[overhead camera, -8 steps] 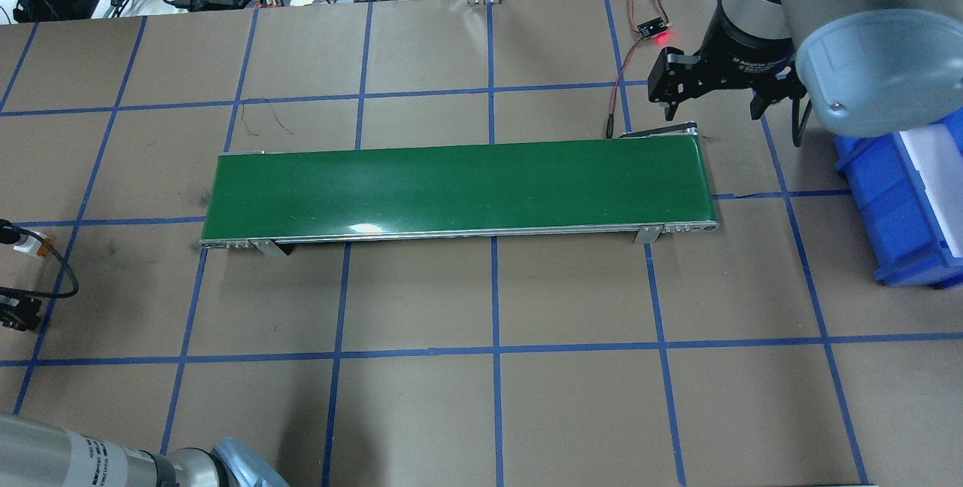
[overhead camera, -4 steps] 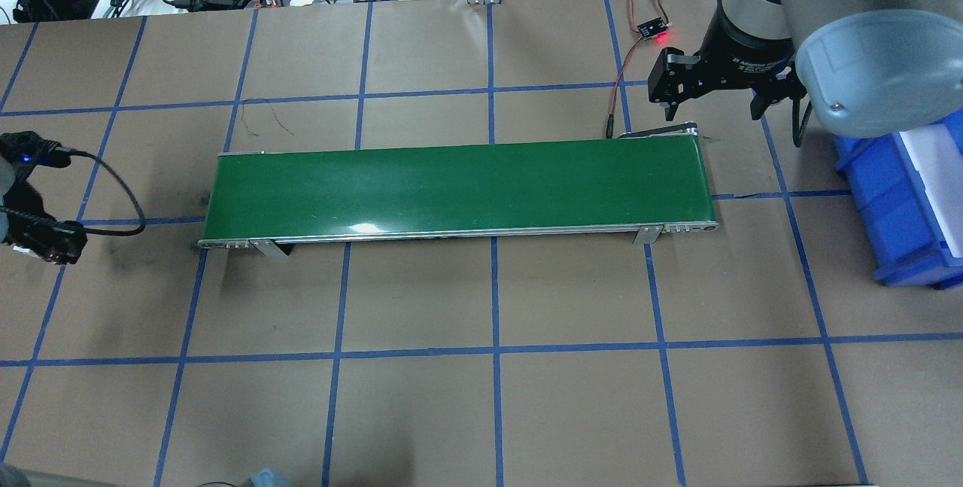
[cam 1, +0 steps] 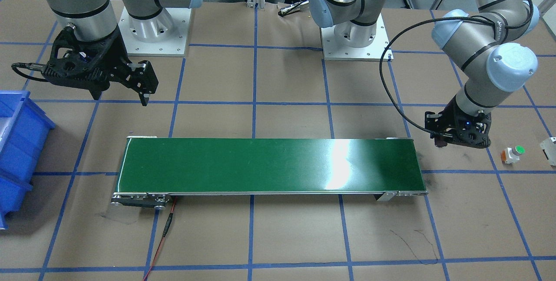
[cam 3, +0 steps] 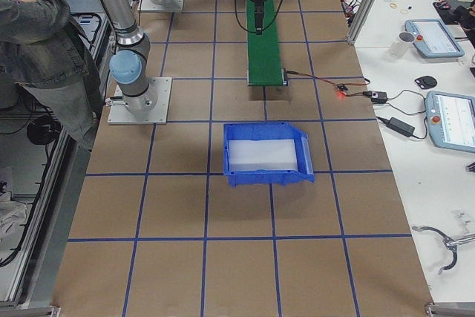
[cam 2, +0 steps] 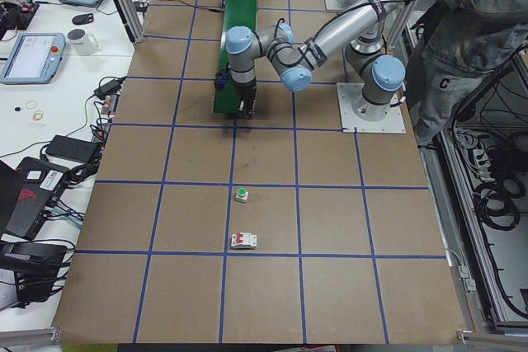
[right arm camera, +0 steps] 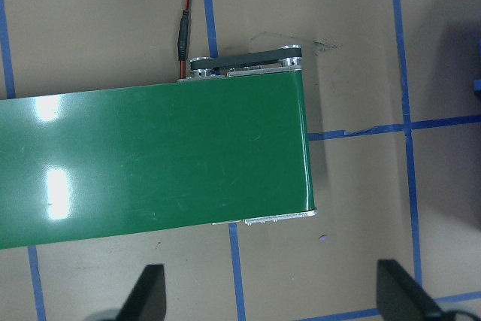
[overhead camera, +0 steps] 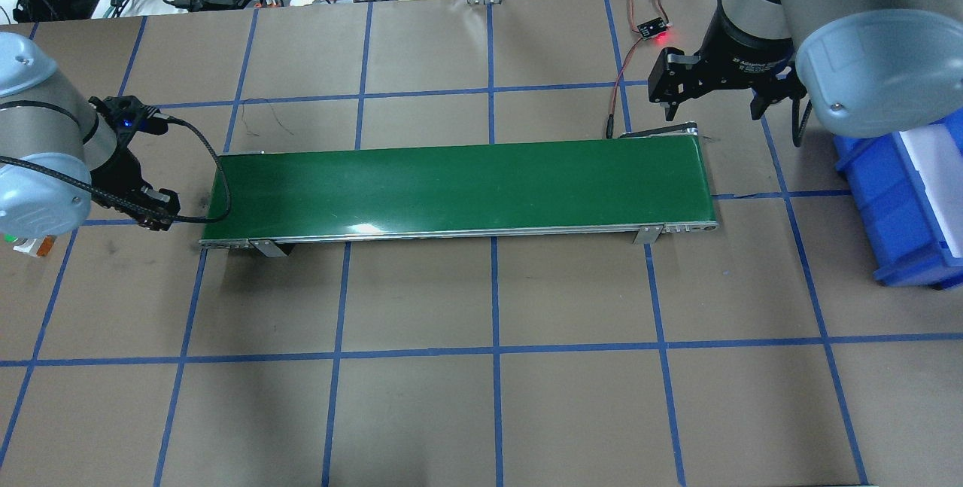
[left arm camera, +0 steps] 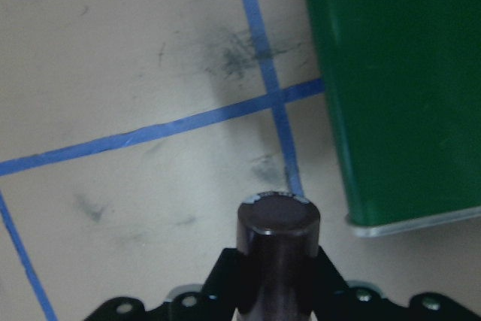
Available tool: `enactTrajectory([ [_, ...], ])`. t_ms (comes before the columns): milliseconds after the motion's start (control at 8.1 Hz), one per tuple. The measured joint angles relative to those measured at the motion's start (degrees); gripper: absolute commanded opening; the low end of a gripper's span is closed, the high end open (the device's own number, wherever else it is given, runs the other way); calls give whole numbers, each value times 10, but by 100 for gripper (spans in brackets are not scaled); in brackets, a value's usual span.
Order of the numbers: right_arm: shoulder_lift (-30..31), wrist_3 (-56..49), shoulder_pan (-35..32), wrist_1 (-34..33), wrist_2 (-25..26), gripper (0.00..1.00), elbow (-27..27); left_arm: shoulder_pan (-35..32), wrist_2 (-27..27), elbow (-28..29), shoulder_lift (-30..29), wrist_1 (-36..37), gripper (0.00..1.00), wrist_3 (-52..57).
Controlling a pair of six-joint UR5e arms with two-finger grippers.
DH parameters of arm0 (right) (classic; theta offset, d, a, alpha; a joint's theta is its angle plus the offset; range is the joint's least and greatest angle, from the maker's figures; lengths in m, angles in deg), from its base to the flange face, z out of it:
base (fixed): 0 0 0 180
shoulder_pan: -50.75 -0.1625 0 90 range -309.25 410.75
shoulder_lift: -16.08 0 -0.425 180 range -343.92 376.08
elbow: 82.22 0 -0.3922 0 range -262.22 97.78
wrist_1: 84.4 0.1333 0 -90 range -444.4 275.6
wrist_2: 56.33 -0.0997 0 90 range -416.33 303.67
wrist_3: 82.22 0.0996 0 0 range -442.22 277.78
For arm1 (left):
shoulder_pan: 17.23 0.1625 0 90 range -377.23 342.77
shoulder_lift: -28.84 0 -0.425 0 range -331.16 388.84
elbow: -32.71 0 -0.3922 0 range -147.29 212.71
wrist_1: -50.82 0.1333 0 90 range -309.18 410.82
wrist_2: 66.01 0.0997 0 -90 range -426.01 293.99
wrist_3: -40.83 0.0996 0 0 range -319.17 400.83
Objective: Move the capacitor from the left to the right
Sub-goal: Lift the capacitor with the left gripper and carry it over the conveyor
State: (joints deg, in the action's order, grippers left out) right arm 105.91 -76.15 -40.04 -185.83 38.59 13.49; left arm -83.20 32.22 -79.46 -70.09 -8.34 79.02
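1. Just off the left end of the green belt (overhead camera: 459, 186), the left gripper (overhead camera: 154, 212) was squeezed tight on the capacitor (left arm camera: 278, 257). This small dark round stick stood up between its fingers. It was above the brown table (overhead camera: 496, 397), not over the belt yet.
2. A moment before, that gripper was much farther out from the belt's left end. It had swung in close. I think the pick-up was done and the carry was almost over. Putting the capacitor down on the belt's left end looked like the next job.
3. Above the belt's right end, the right gripper (overhead camera: 713, 105) hung with its fingers spread wide and held nothing. It had not moved. It seemed to be waiting.
4. Farther out from the belt's left end lay a little green-topped button (cam 1: 512, 153) and a white boxy part (cam 1: 549, 148).
5. The table was brown paper with blue tape lines (overhead camera: 495, 284), and it had dark smudges near the belt's left end.
6. Beyond the belt's right end sat a blue bin (overhead camera: 895, 193).
7. Behind the belt, a small board (overhead camera: 654, 29) glowed red among the cables. A person (cam 2: 478, 22) stood by the robot.
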Motion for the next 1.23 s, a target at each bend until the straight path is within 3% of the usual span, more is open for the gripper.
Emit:
enactTrajectory([
  [617,0,0,0,0,0,100,0,-95,-97,1,36,-60,0,-123],
  [864,0,0,0,0,-1,100,0,-108,-144,1,25,-62,0,-170],
  [1234,0,0,0,0,0,100,0,-110,-160,3,-20,-25,0,-209],
])
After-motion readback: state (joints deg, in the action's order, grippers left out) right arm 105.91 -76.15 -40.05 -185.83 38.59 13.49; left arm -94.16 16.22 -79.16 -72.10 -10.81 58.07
